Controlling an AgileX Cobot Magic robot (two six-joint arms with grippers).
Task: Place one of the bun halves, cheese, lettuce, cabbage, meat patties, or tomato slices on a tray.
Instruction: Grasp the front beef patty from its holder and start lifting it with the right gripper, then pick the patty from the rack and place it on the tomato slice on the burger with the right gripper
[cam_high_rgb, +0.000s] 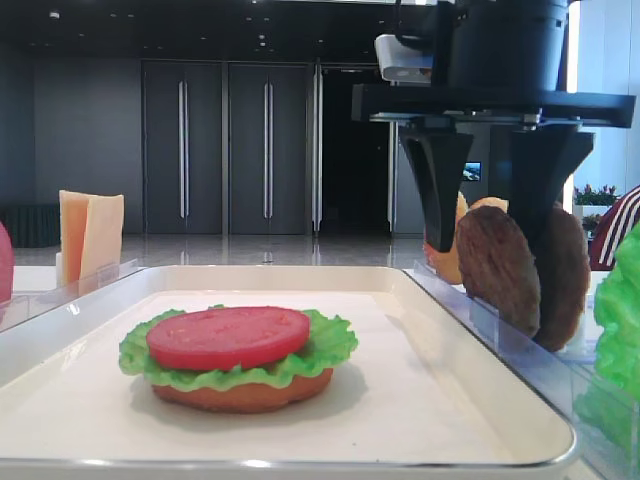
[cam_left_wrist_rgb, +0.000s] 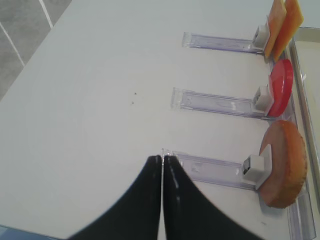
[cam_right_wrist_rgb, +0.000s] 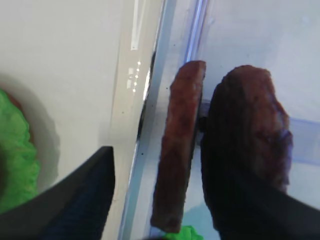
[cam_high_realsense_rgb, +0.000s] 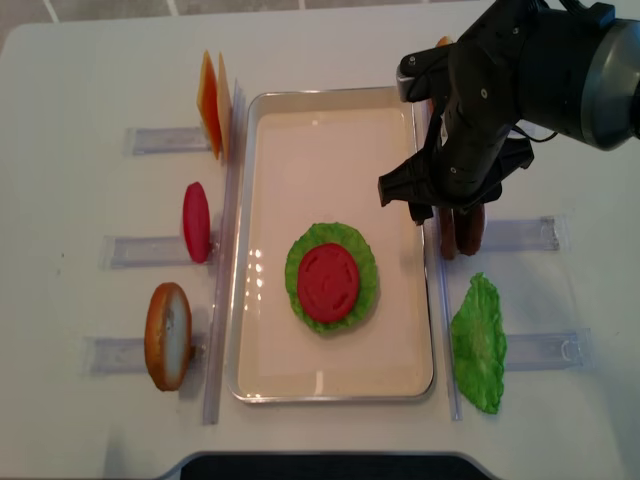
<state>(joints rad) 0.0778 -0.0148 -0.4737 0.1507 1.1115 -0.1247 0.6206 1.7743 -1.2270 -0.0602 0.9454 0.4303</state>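
Currently, in the exterior high view, the tray (cam_high_rgb: 470, 370) carries 1 stack: a flat bun half (cam_high_rgb: 240, 395) at the bottom, lettuce (cam_high_rgb: 330, 345) on it, and 1 tomato slice (cam_high_rgb: 228, 336) on top; judged from this, 3 items are placed and a patty appears to be next. To the right of the tray, the right gripper (cam_high_rgb: 492, 215) straddles the nearer of 2 upright meat patties (cam_high_rgb: 497, 268), jaws wide, no contact confirmed. In the right wrist view, that patty (cam_right_wrist_rgb: 179, 150) stands on edge in a clear holder (cam_right_wrist_rgb: 197, 30) just beside the tray rim, between the 2 dark fingers (cam_right_wrist_rgb: 235, 165). In the left wrist view, the left gripper (cam_left_wrist_rgb: 162, 165) has its fingertips pressed together, holding nothing, left of the tray. In the realsense view, cheese (cam_high_realsense_rgb: 213, 105), a spare tomato slice (cam_high_realsense_rgb: 196, 222) and a domed bun half (cam_high_realsense_rgb: 167, 335) wait left of the tray; a second lettuce leaf (cam_high_realsense_rgb: 478, 345) lies right of it.
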